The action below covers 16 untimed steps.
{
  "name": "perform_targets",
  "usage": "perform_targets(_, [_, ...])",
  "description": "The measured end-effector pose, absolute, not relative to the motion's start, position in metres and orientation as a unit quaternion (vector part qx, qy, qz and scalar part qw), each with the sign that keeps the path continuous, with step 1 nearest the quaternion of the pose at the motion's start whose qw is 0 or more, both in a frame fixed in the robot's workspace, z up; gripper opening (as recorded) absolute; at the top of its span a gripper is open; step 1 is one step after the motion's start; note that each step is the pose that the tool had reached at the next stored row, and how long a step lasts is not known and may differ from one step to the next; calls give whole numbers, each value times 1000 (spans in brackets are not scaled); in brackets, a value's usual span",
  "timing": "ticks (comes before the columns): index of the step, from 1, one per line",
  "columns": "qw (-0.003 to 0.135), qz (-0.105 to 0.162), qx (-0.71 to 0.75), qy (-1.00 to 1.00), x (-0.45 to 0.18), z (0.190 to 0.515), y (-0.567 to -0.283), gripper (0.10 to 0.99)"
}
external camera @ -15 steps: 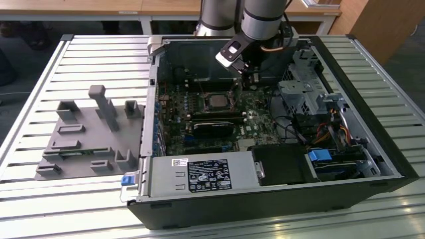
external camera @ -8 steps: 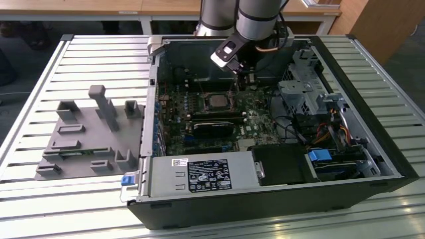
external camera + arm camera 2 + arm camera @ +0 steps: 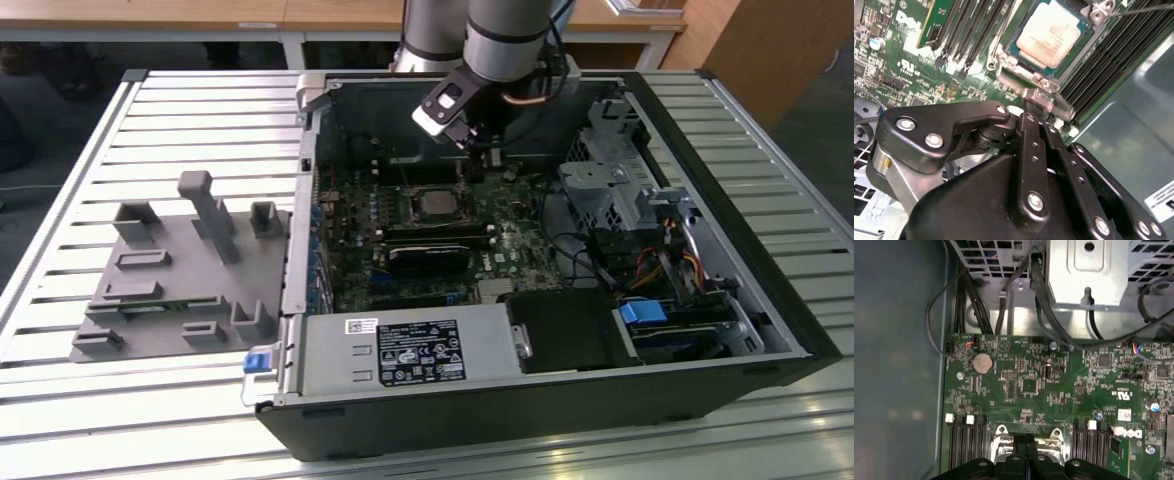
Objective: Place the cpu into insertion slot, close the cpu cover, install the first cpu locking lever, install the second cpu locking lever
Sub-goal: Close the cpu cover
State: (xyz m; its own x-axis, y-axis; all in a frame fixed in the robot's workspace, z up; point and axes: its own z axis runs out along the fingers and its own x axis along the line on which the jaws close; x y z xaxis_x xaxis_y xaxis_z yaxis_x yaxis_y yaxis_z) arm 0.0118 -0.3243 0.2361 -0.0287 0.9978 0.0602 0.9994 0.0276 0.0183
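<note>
insertion slot (image 3: 414,206): on the green motherboard (image 3: 1029,390), inside the open case.
cpu (image 3: 1051,36): seated in the insertion slot, pale face up.
cpu cover (image 3: 1019,67): silver frame standing open at the slot's edge.
gripper (image 3: 1041,98): fingers pressed together, tips just beside the slot's rim.
Writing: printed label (image 3: 416,352) on the power supply, well apart from the slot; white lettering on the board near it.

Cpu (image 3: 1051,35) matt pale metal; PC case (image 3: 507,415) smooth blk metal.

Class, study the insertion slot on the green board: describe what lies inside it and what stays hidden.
The cpu lies inside the insertion slot, pale metal face up, with the slot's silver rim around it. The socket floor beneath the chip is covered, so it cannot be seen.
</note>
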Motion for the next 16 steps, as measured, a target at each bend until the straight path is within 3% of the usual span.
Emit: perform_targets(16, [16,-27,-697,-717,-12,229,-324,106])
